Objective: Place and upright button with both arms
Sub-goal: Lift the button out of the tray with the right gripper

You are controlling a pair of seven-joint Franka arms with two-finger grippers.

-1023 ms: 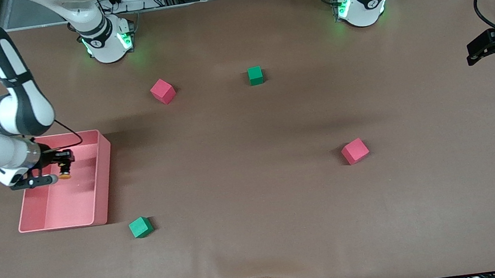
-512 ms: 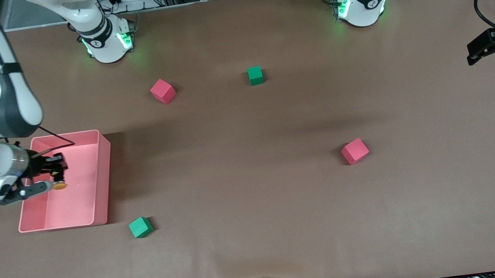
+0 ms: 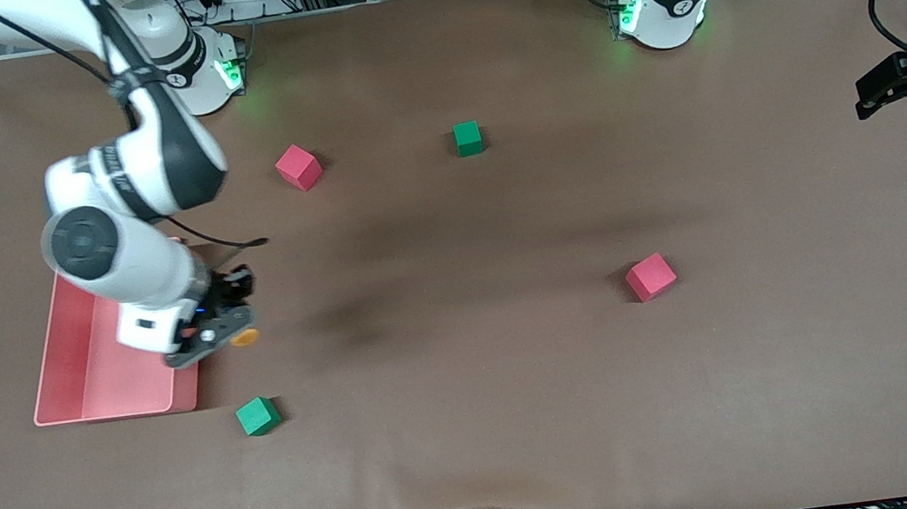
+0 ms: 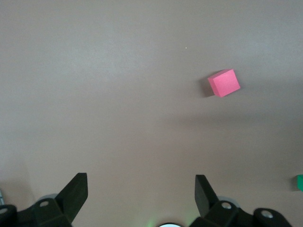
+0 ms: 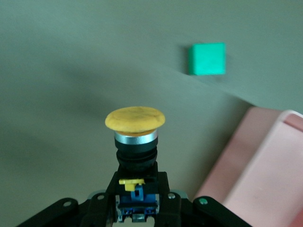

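Over the bench (image 3: 476, 427) at the right arm's end, just beside the pink tray (image 3: 77, 387), the right claw (image 3: 228, 326) is seen pinching the button (image 3: 244, 337) by its dark body, so the button is off the bench and carried clear of the tray's rim. In the right wrist view the orange cap (image 5: 135, 119) points away from the claw, with a metal ring below it and a small yellow and blue part caught between the fingers. A green cube (image 3: 257, 416) lies on the bench nearer to the front camera than the button.

For the step in hand, judged to be the carry toward open bench, the grip should be held firm and low on the body, since a small round part could twist between the fingers. The button should be lowered where no cube is close, and it should be let go only once its base is flat, cap upward. A spot that both arms can reach would serve best.

Toward the middle, a pink cube (image 3: 298, 167), a second green cube (image 3: 468, 138) and another pink cube (image 3: 650, 277) are well apart from one another.

At the left arm's end, the left claw (image 3: 887, 85) waits with its fingers (image 4: 73, 196) spread wide and nothing held.

Lettering is seen on the right arm's white link, but it is probably too small to be read; no other writing can be made out.
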